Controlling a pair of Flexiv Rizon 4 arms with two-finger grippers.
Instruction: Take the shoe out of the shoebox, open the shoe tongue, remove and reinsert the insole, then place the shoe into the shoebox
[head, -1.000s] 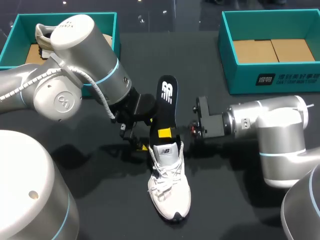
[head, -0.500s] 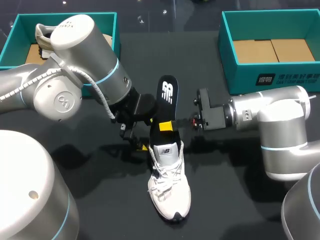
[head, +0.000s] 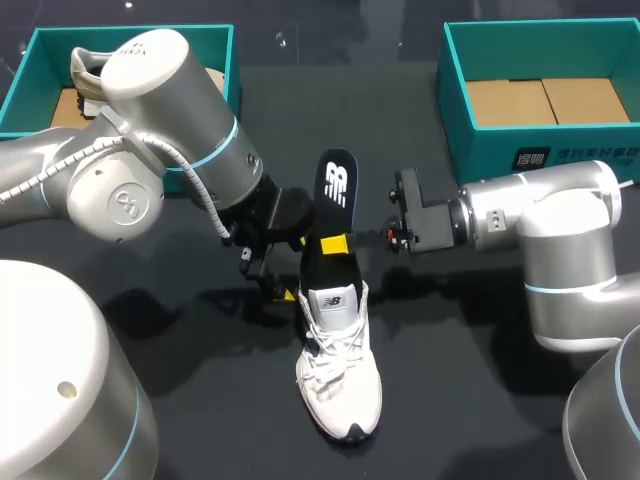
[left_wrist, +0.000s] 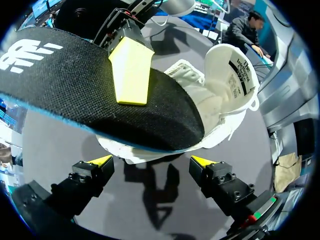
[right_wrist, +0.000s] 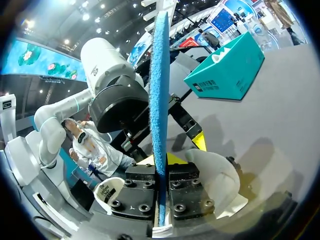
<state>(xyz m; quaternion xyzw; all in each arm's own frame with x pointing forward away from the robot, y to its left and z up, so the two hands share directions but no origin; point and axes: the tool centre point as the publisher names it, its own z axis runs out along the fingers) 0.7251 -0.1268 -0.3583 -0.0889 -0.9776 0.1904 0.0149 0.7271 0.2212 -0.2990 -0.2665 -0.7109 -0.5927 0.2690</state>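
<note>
White shoe (head: 338, 365) flat on the dark table (head: 450, 400), toe nearest the camera, tongue lifted, well apart from both boxes. Low beside its heel end sits the left gripper (left_wrist: 150, 162), fingers spread wide, holding nothing. Black insole (head: 333, 215) with blue underside runs from the shoe's opening up and away; can't tell how far its near end is in. The right gripper (head: 334, 245) is clamped on it, one finger on each face, just past the collar. Far right: teal shoebox (head: 540, 100), cardboard floor showing. Far left: second box (head: 40, 60), teal, with another shoe (head: 85, 70) in it
</note>
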